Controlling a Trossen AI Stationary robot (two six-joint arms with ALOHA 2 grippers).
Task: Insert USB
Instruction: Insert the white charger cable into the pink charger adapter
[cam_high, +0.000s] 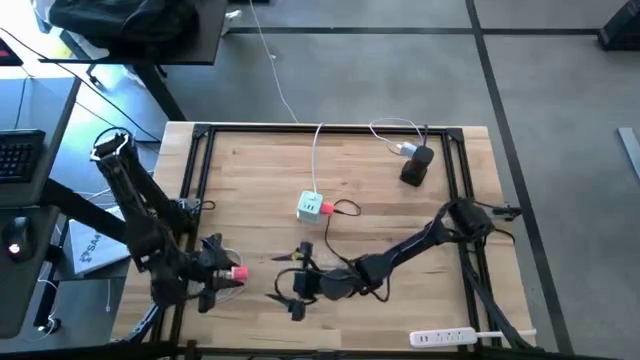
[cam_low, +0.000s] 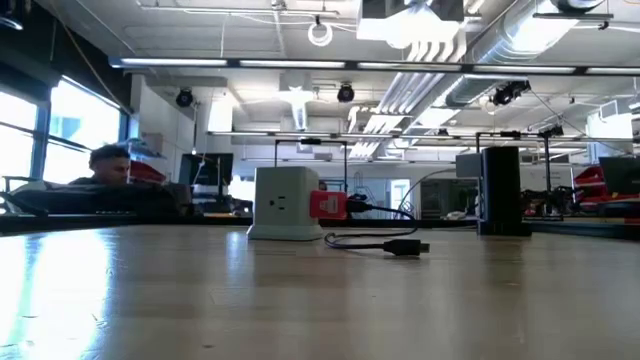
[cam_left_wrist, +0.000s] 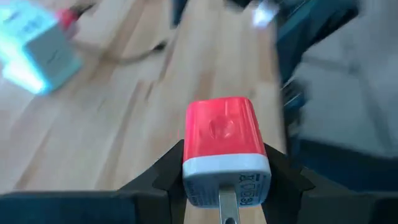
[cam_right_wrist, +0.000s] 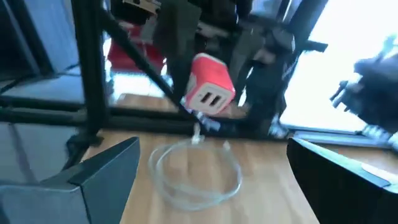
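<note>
Bench of pale wood carries the small red-pink USB mid-bench, against a white charger cube. Left pincer grips a red-and-white adapter; right pincer stands wide.

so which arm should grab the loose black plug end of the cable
Right: the right end effector is open and empty, close to the black plug; the left end effector is shut on a red adapter.
</note>
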